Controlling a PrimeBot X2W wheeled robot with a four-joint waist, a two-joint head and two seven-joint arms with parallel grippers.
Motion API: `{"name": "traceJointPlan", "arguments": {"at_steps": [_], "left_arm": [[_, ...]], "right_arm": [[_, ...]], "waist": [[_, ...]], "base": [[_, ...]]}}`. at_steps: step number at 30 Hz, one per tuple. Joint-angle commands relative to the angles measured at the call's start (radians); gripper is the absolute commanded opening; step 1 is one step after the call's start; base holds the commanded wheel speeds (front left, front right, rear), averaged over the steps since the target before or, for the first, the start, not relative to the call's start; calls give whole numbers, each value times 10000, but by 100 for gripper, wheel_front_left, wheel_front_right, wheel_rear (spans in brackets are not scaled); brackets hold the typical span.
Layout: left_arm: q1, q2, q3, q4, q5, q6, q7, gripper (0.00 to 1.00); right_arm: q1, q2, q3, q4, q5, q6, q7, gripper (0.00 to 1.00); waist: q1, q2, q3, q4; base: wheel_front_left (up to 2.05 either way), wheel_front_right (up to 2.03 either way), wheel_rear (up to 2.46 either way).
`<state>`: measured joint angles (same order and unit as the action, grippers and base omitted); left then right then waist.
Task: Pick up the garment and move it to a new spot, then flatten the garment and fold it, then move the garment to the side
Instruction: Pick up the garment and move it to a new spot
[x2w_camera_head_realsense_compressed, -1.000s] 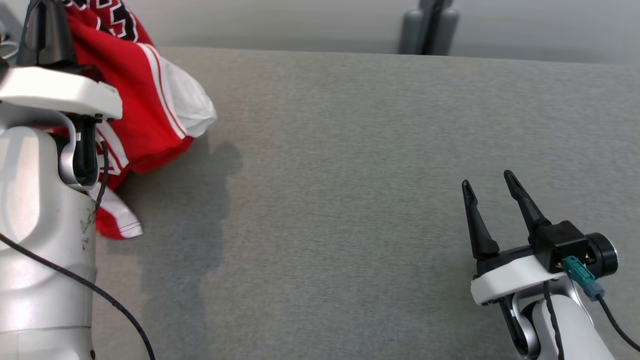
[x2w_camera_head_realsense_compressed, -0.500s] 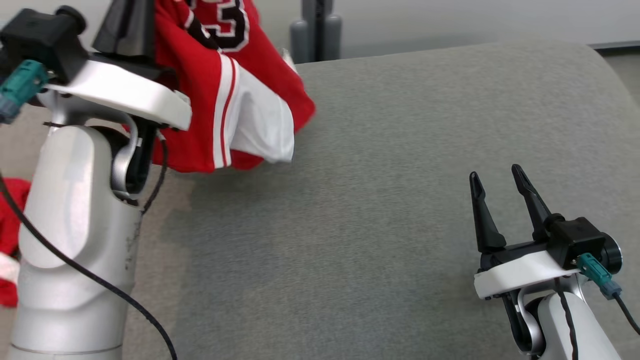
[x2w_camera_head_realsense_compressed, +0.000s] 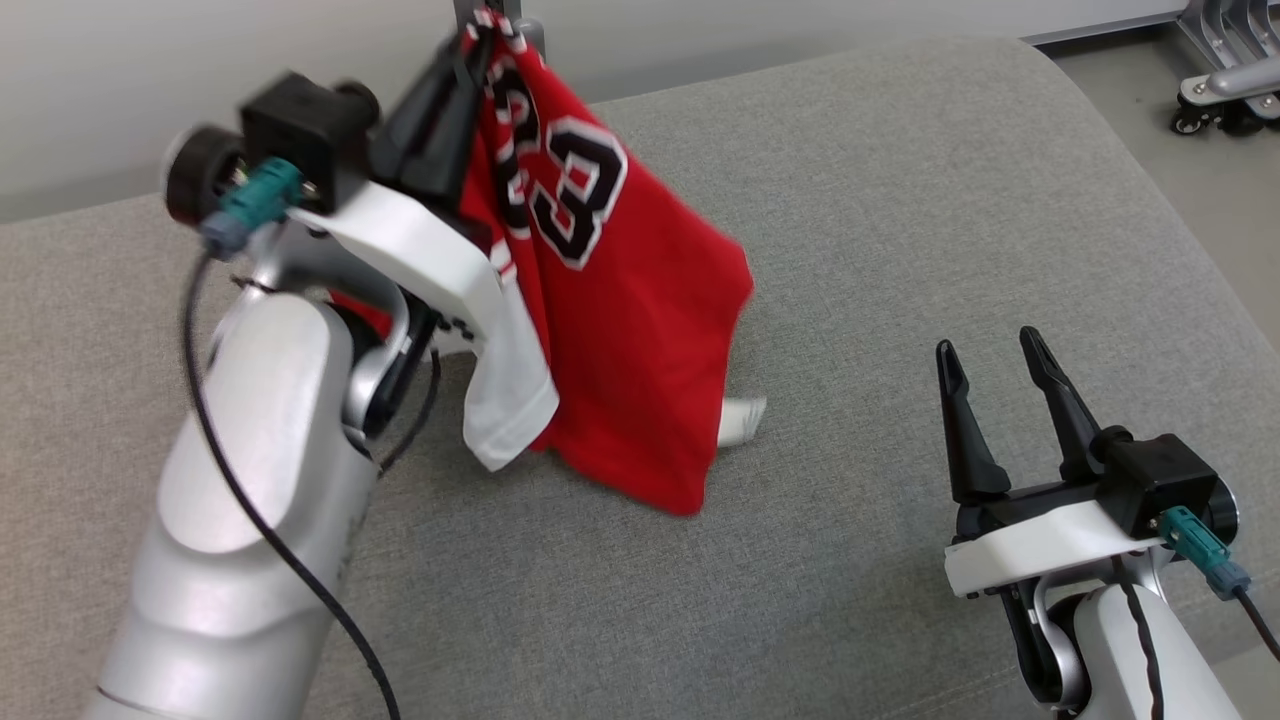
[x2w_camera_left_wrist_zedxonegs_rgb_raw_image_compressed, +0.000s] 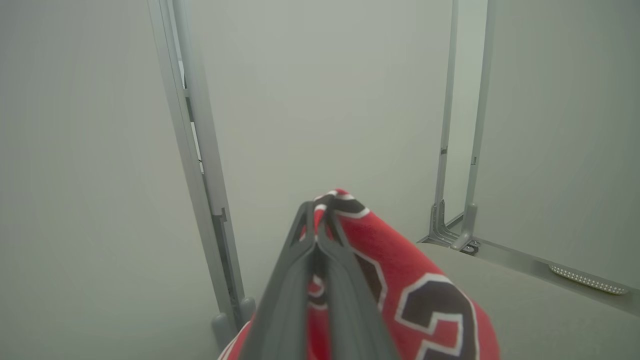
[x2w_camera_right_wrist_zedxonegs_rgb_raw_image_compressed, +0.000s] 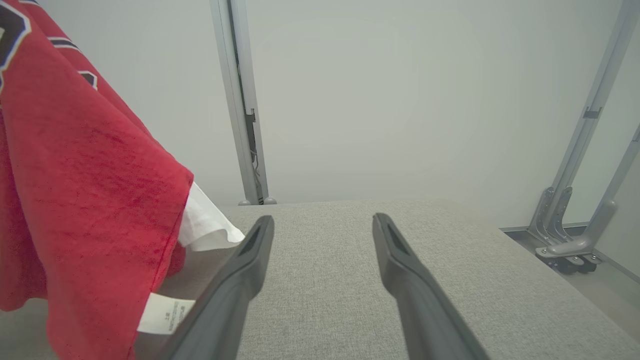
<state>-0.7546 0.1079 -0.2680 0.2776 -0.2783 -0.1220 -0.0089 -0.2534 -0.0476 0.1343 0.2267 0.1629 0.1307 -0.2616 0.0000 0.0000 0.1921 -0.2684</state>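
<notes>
Some of garment (x2w_camera_head_realsense_compressed: 620, 350) behind left hand (x2w_camera_head_realsense_compressed: 474, 42)

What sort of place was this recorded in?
Probably a robot lab or test cell rather than a home: a grey fabric-covered work surface under the hanging red jersey, bare pale wall panels behind it, and metal frame posts with a wheeled stand foot on the floor.

Soft even light, faint shadows; garment (x2w_camera_head_realsense_compressed: 620, 380) hem motion-blurred; left wrist view hazy

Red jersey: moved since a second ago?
Yes. The red jersey, in the left gripper, went right: from well left of the grey post to directly below it.
</notes>
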Motion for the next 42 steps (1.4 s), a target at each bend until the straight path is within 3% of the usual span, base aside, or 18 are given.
{"name": "traceJointPlan", "arguments": {"at_steps": [1,12,14,15,16,17,26,35,42], "left_arm": [[257,24,-174,304,50,-13,83,0],[664,-448,-1306,3850,-796,-87,-826,0],[499,-478,-1462,4307,-954,-94,-1158,21],[421,-492,-1528,4480,-1025,-97,-1320,43],[349,-504,-1572,4612,-1092,-99,-1522,97],[299,-512,-1594,4725,-1184,-99,-1732,100],[427,-550,-1271,4389,-1640,0,-2523,100],[2136,-102,-164,2163,-1541,451,-2555,100],[3919,-151,674,794,-1474,387,-2557,100]], "right_arm": [[109,-53,-43,-77,24,2,-47,100],[6,-56,292,-24,134,2,-47,100],[-32,-60,328,-21,144,1,-47,100],[-52,-59,337,-17,148,1,-47,100],[-66,-59,353,-6,150,1,-47,100],[-78,-59,358,1,147,1,-47,100],[70,-60,377,82,125,2,-47,100],[340,-60,240,129,101,2,-47,100],[480,-61,127,133,-102,2,-47,100]], "waist": [[0,0,55,-43],[0,0,276,272],[0,0,307,335],[0,0,321,372],[0,0,329,404],[0,0,334,445],[0,0,-6,916],[0,0,-478,1834],[0,0,-671,2556]], "base": [[0,0,0],[0,0,0],[0,0,0],[0,0,0],[0,0,0],[0,0,0],[0,0,0],[0,0,0],[0,0,0]]}}
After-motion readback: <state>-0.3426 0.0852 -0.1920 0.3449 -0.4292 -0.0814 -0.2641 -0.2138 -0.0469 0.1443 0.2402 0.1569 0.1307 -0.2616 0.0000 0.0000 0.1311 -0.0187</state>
